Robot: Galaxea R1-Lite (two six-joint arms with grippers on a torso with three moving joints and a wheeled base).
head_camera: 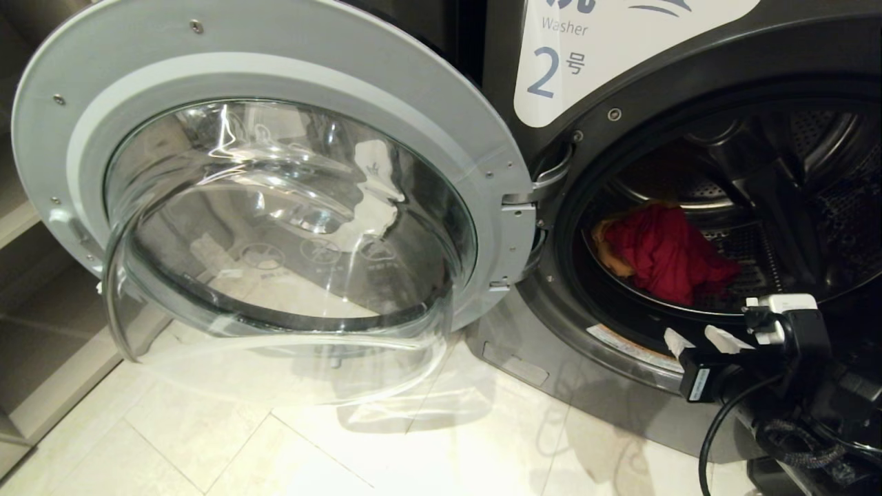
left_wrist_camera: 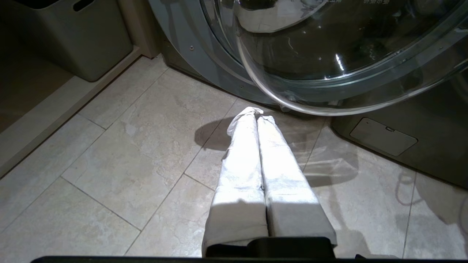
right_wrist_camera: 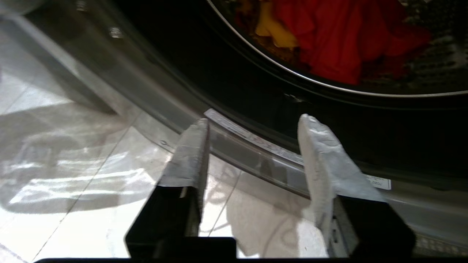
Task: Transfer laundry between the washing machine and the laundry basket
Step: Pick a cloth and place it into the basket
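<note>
Moving, w/ right gripper (right_wrist_camera: 252, 131) fingers apart & empty at the washing machine (head_camera: 689, 89) door rim, laundry (head_camera: 665, 251) lies beyond them in the drum; risk: fingers clip rim, snag only red layer.

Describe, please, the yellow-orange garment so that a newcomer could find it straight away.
Start at the washing machine labelled 2, door swung open, and look into its drum. The yellow-orange garment peeks out at the left edge of the red garment, which mostly covers it.
</note>
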